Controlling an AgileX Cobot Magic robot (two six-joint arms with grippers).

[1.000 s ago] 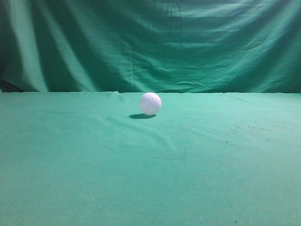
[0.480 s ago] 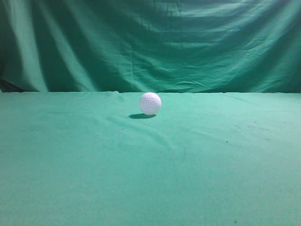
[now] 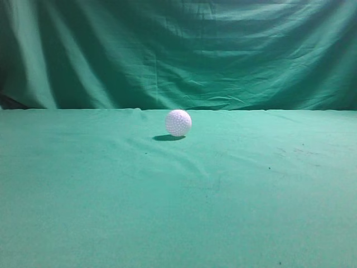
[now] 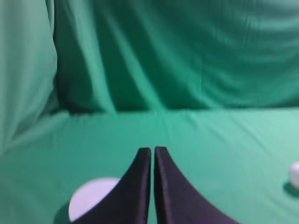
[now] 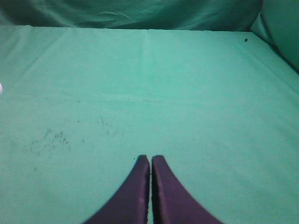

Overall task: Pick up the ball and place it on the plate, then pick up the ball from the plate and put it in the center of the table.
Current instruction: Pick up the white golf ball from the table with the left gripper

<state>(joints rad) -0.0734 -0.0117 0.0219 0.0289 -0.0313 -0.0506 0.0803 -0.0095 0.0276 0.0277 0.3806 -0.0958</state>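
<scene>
The white dimpled ball (image 3: 178,123) rests on the green cloth table (image 3: 178,195), near the middle towards the back. It also shows at the right edge of the left wrist view (image 4: 294,175) and as a sliver at the left edge of the right wrist view (image 5: 1,88). A white plate (image 4: 88,200) lies low left in the left wrist view, partly hidden behind my left gripper (image 4: 153,150), which is shut and empty. My right gripper (image 5: 150,158) is shut and empty over bare cloth. Neither gripper shows in the exterior view.
A darker green draped curtain (image 3: 178,50) hangs behind the table and also fills the back of the left wrist view (image 4: 177,51). Small dark specks (image 5: 51,137) mark the cloth in the right wrist view.
</scene>
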